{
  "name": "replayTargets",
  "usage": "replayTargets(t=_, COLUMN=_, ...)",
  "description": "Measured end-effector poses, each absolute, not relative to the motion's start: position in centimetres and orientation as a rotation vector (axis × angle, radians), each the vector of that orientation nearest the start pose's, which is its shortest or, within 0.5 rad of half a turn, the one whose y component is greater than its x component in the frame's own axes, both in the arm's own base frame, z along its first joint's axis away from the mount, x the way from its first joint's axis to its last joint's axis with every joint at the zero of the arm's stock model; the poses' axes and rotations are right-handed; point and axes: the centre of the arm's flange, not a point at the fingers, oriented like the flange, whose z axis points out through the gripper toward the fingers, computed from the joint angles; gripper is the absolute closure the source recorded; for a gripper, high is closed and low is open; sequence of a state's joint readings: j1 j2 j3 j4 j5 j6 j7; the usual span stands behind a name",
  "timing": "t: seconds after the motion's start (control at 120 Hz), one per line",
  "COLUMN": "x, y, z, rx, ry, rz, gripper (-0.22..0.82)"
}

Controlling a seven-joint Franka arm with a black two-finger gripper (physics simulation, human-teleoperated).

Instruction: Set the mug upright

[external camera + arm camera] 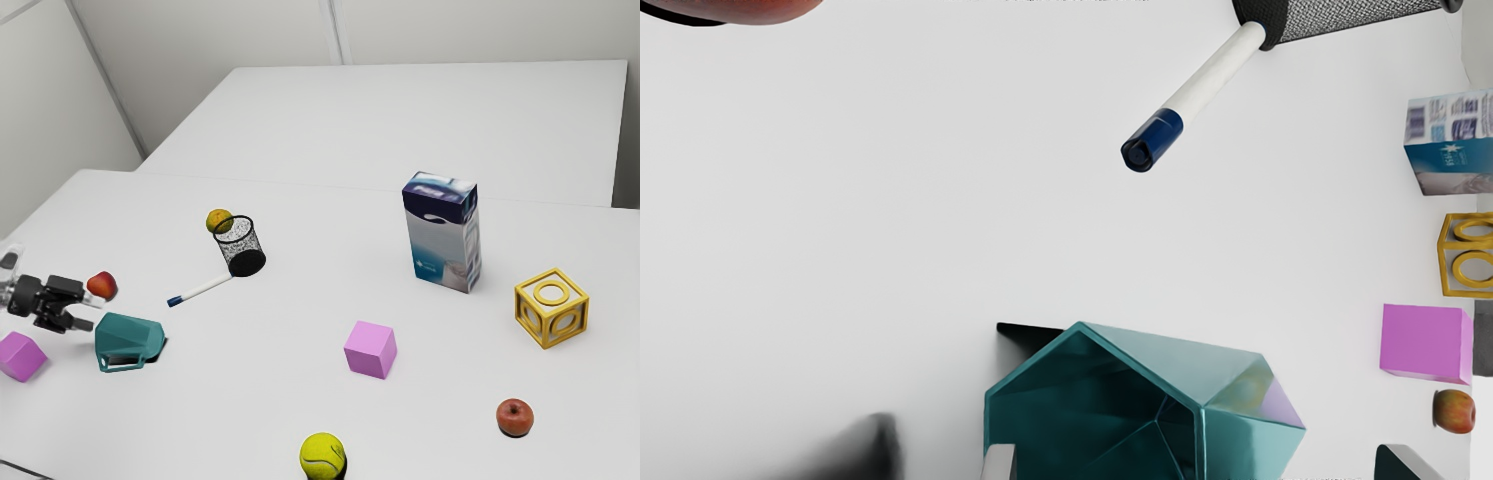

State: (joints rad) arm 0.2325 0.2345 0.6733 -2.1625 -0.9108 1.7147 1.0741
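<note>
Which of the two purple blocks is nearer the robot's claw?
The block at the exterior view's left edge, near the gripper; the other block is out past the teal mug.

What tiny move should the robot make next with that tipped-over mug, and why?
I would ease the open gripper a little closer to the teal mug, before closing. The mug lies on its side, so it probably needs gripping before it can be tipped up. The fingers stand apart and aren't gripping it; in the exterior view they are just off its left end.
</note>
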Motion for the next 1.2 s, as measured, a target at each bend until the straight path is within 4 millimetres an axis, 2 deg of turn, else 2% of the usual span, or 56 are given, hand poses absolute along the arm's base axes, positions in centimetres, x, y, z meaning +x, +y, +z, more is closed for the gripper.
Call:
replayTargets(t=0.333, x=36.4, y=32.8, z=28.6, rx=2.159, ry=0.191, rz=0.375, gripper=0.02)
replayTargets(t=0.525, x=35.6, y=31.7, z=27.5, rx=2.131, ry=0.161, rz=0.372, gripper=0.02)
replayTargets(t=0.792, x=35.8, y=30.9, z=26.9, rx=2.127, ry=0.124, rz=0.369, gripper=0.07)
replayTargets(t=0.925, x=35.7, y=30.7, z=26.6, rx=2.123, ry=0.122, rz=0.372, gripper=0.21)
replayTargets(t=1.1, x=35.9, y=30.6, z=26.8, rx=2.115, ry=0.120, rz=0.392, gripper=0.52)
replayTargets(t=1.2, x=35.9, y=30.5, z=26.9, rx=2.108, ry=0.119, rz=0.398, gripper=0.63)
